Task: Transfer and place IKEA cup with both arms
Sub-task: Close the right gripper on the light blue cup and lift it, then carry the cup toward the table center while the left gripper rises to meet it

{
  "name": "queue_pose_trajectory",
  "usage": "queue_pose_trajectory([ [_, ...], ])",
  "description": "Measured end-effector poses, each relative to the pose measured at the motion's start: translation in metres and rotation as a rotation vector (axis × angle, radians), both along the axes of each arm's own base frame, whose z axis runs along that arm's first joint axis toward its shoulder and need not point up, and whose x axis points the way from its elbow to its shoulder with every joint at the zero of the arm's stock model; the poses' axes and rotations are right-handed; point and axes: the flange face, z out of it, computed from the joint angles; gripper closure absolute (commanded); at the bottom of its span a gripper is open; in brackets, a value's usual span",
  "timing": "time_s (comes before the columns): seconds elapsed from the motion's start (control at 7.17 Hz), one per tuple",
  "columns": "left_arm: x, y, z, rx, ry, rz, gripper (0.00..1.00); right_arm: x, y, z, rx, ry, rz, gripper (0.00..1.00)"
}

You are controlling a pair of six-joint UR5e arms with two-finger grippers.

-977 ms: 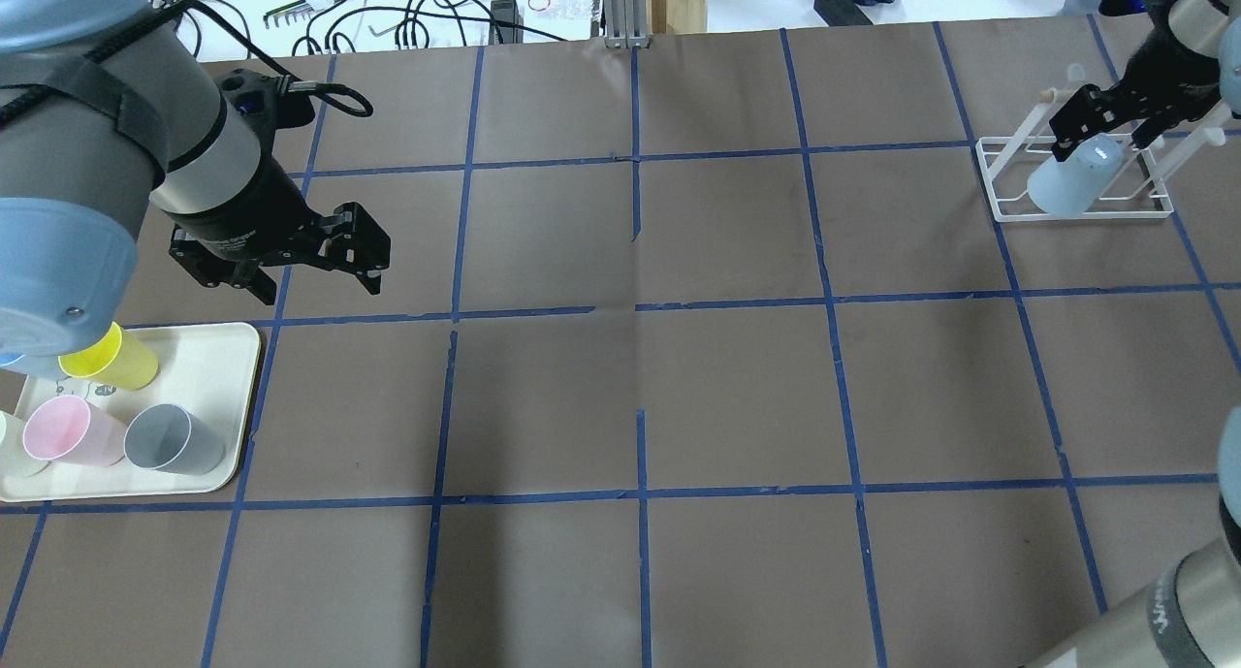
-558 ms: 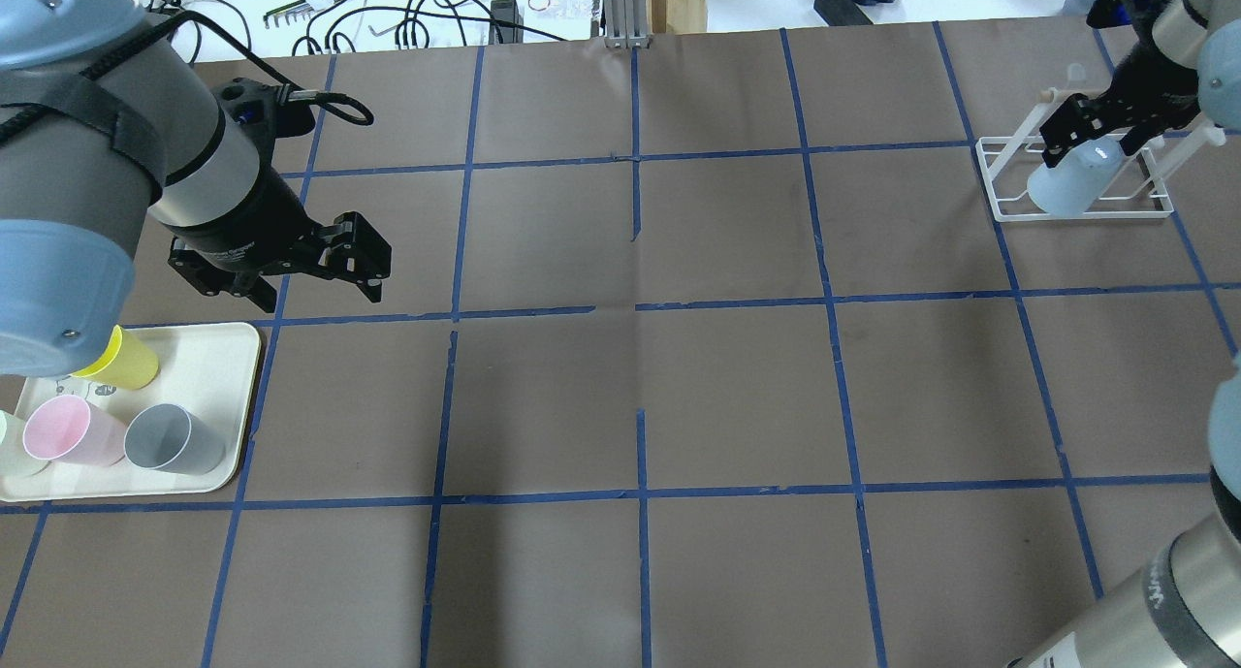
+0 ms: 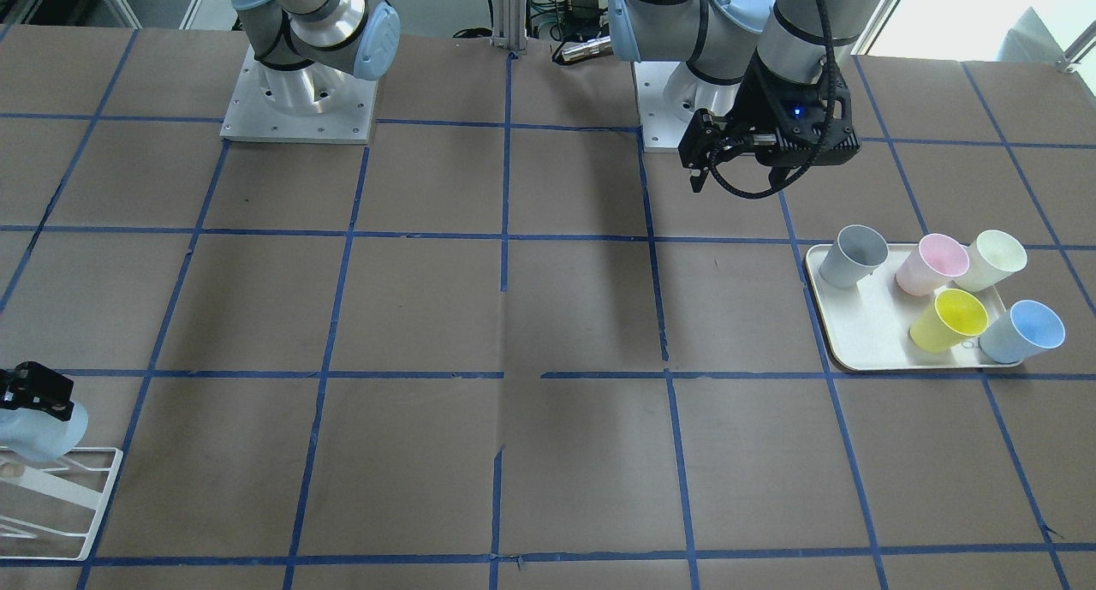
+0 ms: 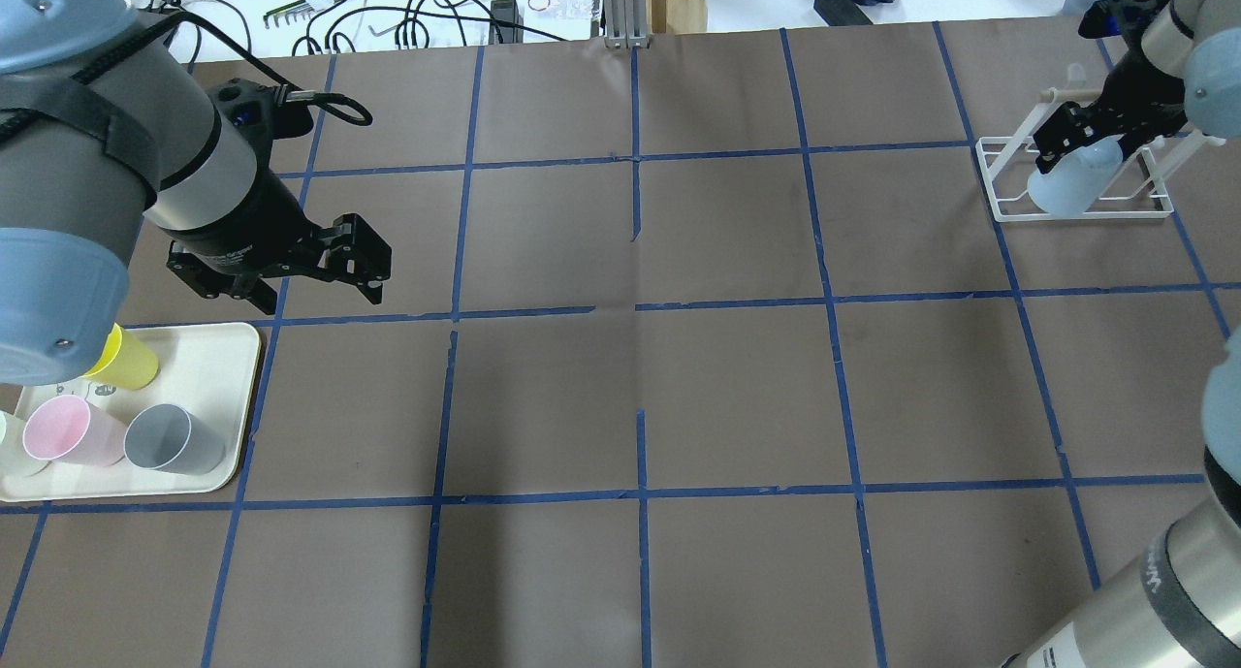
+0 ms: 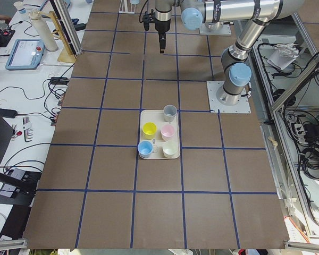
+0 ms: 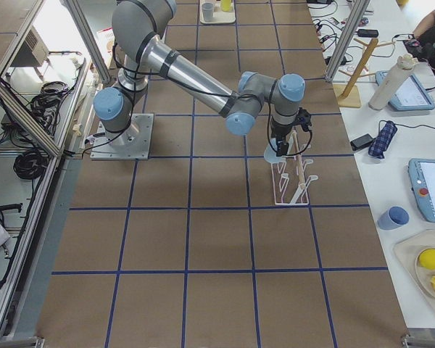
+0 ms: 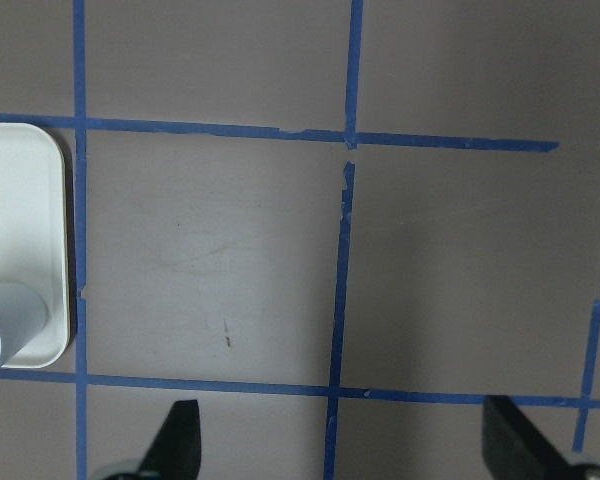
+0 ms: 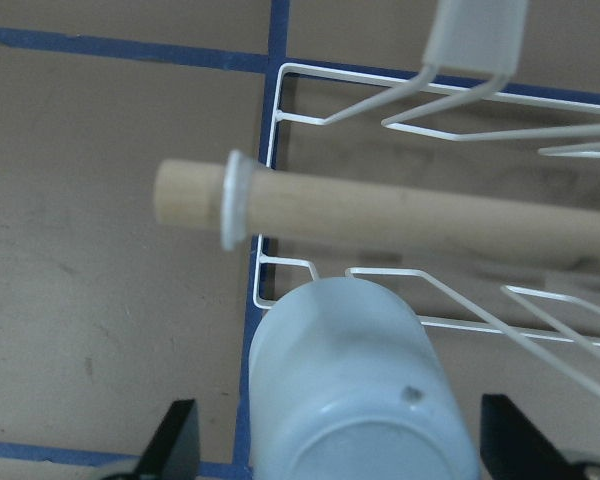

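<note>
Overhead view: IKEA cup (image 4: pixel 1066 188) sits base-up and tilted on the white wire rack (image 4: pixel 999 178), near the tabletop corner where the edge opposite the robot meets its right-hand edge. The right end effector (image 4: pixel 1081 137) is right at the cup. The left end effector (image 4: pixel 315 280) hangs wide and empty beside the tray (image 4: pixel 247 397) at the left edge. Front-facing view: a second blue cup (image 3: pixel 1023 331) stands on the tray and is not the one on the rack. Exterior left view: rack and cup are mostly out of frame. Exterior right view: the near arm reaches down onto the rack, but its jaw state is not readable here. Left wrist view: fingers (image 7: pixel 180 440) are spread with only bare tabletop between them. Right wrist view: fingers (image 8: pixel 180 440) are spread wide either side of the cup's base, with no clear contact; a wooden peg (image 8: pixel 380 215) crosses just beyond the cup. Judgement: the cup is a light, thin plastic tumbler, stiff but squeezable, smooth and tapered, so it will tend to slide out toward its narrow base. Grip across the wall partway down from the base, with modest force, leaving the rim end free for the other arm.
</note>
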Motion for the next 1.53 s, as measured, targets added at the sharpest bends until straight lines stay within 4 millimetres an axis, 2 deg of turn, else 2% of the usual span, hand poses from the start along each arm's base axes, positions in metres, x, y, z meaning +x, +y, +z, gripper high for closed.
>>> queue_pose_trajectory([
  [0.28,0.000,0.001,-0.001,0.005,0.001,0.001,0.00,-0.003,0.000,-0.003,0.002,-0.002,-0.005,0.50],
  [0.42,0.000,0.000,-0.002,0.007,0.001,0.000,0.00,-0.004,0.000,-0.003,0.002,-0.003,-0.006,0.55],
  [0.7,0.001,-0.001,-0.003,0.009,0.002,0.002,0.00,-0.004,0.000,0.007,-0.009,0.004,-0.005,0.55],
  [0.98,0.000,-0.007,-0.004,0.009,0.028,0.002,0.00,-0.002,0.004,0.052,-0.051,0.029,0.002,0.55],
  [1.12,-0.006,-0.009,-0.003,0.003,0.097,0.005,0.00,0.003,0.013,0.078,-0.062,0.034,0.005,0.55],
  [1.4,-0.013,-0.013,0.009,-0.028,0.330,0.037,0.00,0.022,0.040,0.126,-0.051,0.014,0.014,0.55],
  [1.53,-0.017,-0.014,0.018,-0.046,0.465,0.054,0.00,0.036,0.055,0.141,-0.032,-0.049,0.021,0.55],
])
